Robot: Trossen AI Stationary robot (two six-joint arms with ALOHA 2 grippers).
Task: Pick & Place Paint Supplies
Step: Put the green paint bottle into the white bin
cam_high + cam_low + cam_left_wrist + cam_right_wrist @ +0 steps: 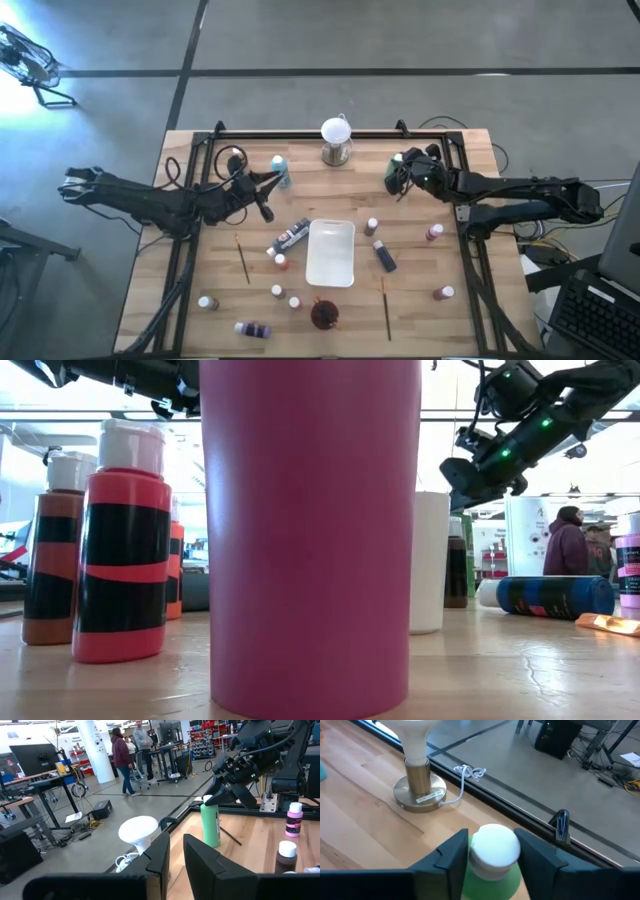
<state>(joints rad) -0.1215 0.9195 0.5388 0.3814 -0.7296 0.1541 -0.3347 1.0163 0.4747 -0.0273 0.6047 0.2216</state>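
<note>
My right gripper is at the table's far right, shut on the white cap of a green paint bottle. My left gripper hovers at the far left beside a standing teal bottle. Its fingers are shut but for a narrow gap, with nothing between them. Other white-capped bottles stand or lie across the table, such as a dark blue one and a red one. Two wooden-handled brushes lie flat. My right gripper pinches the green bottle's white cap between its two fingers, one on each side. It comes at the cap slanting down from the table's right side. The bottle stays upright below the fingers, its base at the table top.
A white tray lies mid-table, with a dark red cup toward the near edge. A white globe on a metal base stands at the far edge between the grippers. A black frame rail runs round the table. People stand in the room beyond.
</note>
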